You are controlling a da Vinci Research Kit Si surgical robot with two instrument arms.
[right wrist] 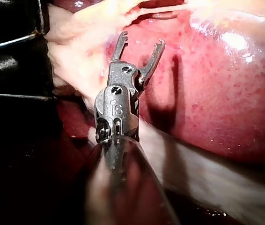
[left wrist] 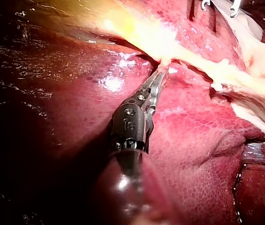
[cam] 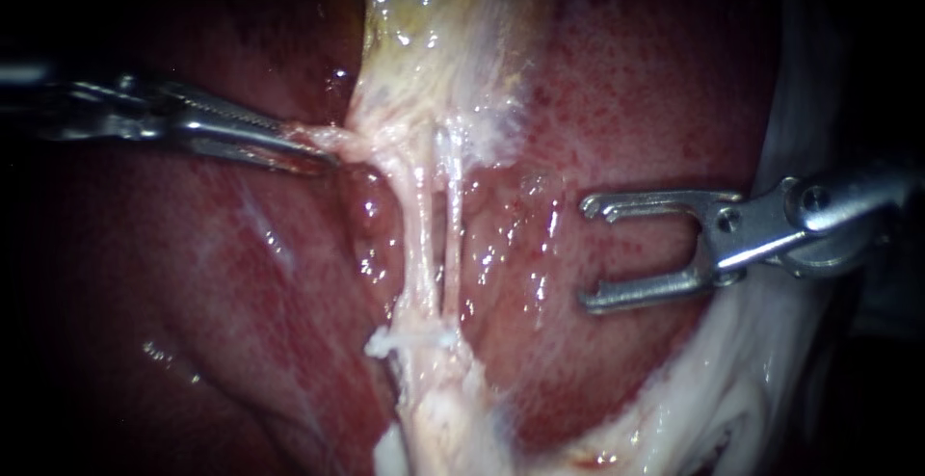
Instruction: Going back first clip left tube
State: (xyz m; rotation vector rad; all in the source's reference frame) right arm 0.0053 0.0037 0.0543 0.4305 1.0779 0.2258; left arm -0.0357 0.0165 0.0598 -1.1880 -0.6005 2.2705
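Jaws of the right instrument (cam: pixel 590 252) gape empty, mouth facing the left tube (cam: pixel 415 240), which runs near-to-far well to their left. Left instrument (cam: pixel 313 148), apparently clamped on tissue (cam: pixel 349 139), sits nearer it.

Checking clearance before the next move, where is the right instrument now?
In the endoscope view the right instrument comes in from the right and hangs open over the liver, to the right of the two pale tubes and touching neither.

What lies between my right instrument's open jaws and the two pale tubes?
Only bare, wet red liver surface, as the endoscope view shows. The slender metal right instrument holds its jaws open and empty, clear of the pale thin tubes.
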